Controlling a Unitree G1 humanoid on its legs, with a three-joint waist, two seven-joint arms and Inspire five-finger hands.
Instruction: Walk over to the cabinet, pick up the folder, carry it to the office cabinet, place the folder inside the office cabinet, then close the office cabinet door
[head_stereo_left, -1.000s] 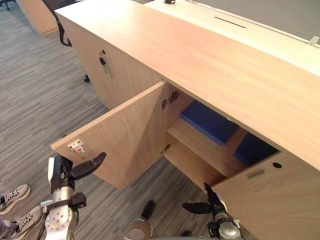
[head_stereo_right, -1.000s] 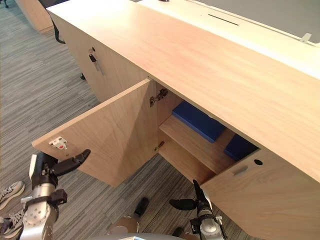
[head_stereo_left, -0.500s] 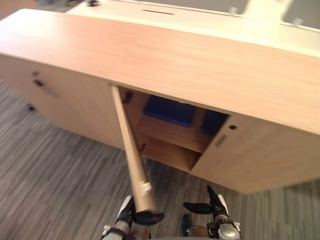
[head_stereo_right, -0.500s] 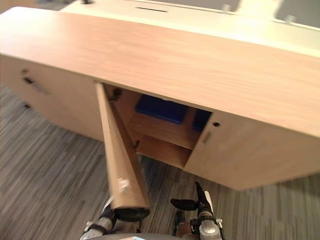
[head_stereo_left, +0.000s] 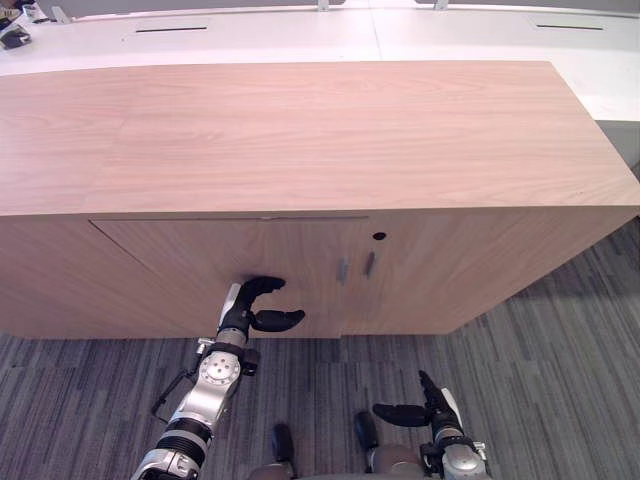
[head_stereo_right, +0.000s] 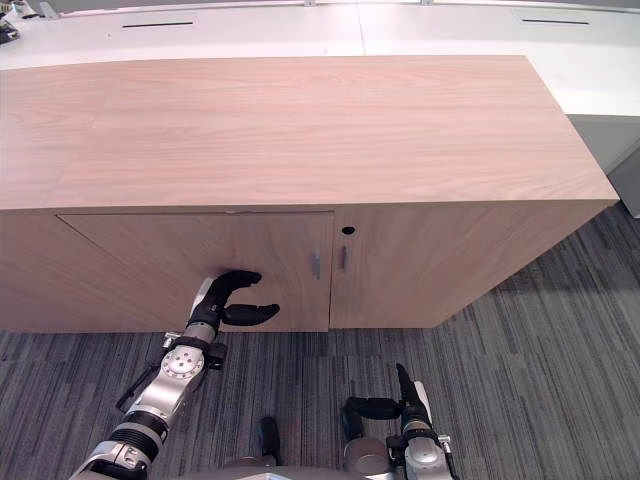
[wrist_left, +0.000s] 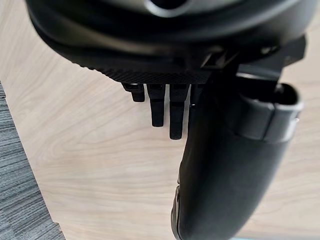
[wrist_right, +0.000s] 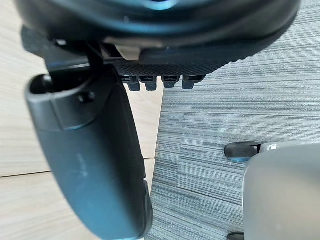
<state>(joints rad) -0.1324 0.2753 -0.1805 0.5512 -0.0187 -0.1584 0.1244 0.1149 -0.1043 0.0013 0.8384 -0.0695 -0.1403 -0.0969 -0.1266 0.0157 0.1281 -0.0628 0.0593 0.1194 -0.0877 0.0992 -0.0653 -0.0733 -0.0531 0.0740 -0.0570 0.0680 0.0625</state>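
Door (head_stereo_right: 150, 255) — now flush at left robot hand (head_stereo_right: 224, 300)

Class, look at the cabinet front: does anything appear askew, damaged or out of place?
Nothing stands out. Both doors of the office cabinet look shut and level, handles side by side. The left hand is at the left door; the right hand hangs over carpet.

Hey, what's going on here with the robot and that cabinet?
The robot's left hand rests open against the left door of the wooden office cabinet. That door looks flush shut. Its right hand hangs open and empty, low over the carpet.
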